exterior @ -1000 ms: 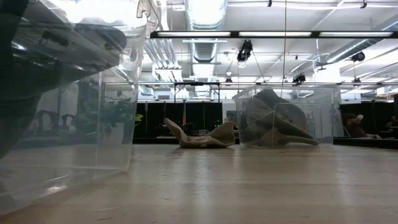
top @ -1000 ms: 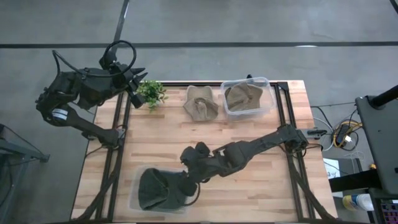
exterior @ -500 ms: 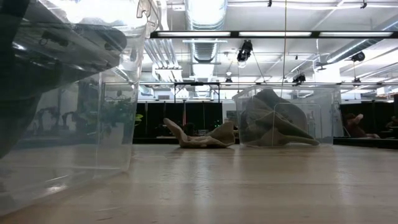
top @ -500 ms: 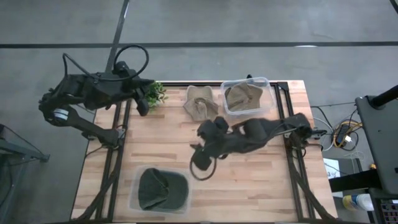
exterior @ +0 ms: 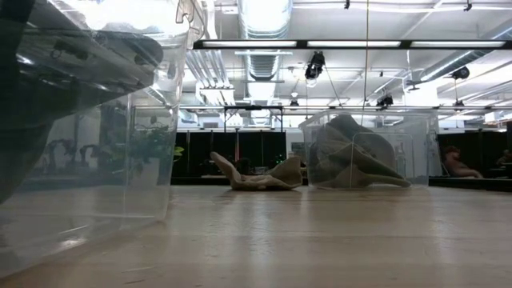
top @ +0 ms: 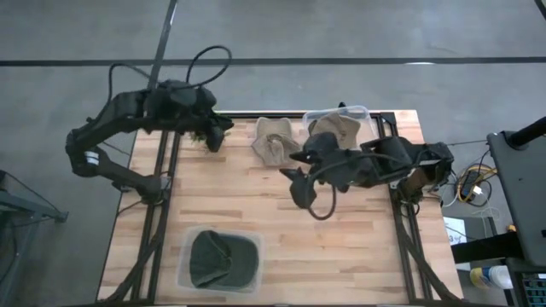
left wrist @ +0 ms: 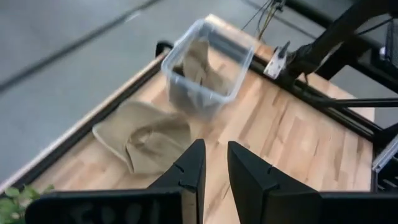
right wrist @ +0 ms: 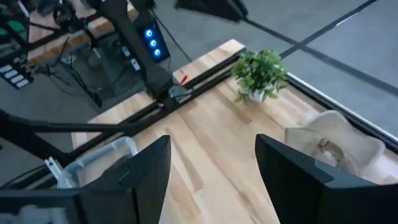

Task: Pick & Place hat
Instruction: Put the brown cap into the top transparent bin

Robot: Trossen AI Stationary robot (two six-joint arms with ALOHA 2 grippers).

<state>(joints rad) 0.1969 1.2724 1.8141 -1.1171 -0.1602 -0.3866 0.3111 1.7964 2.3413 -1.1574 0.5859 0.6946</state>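
A tan hat [top: 275, 141] lies crumpled on the wood table near its far edge, also in the left wrist view [left wrist: 146, 134] and the low view [exterior: 256, 176]. A dark green hat [top: 220, 258] lies inside a clear bin [top: 183, 256] near the table's near left corner. My left gripper [top: 215, 136] hovers over the far left of the table beside the tan hat, its fingers [left wrist: 211, 180] a narrow gap apart. My right gripper [top: 292, 183] is in the air over the table's middle, open wide [right wrist: 211, 168] and holding nothing.
A second clear bin [top: 339, 132] with another tan hat in it stands at the far right, right of the loose hat. A small potted plant [right wrist: 260, 73] stands at the far left corner, under my left arm. Bare wood lies in the table's middle and near right.
My right gripper has left the near left bin and swung up and toward the far right, over the table's middle; the dark green hat stays in the bin. My left arm has moved further in over the far left corner, toward the tan hat.
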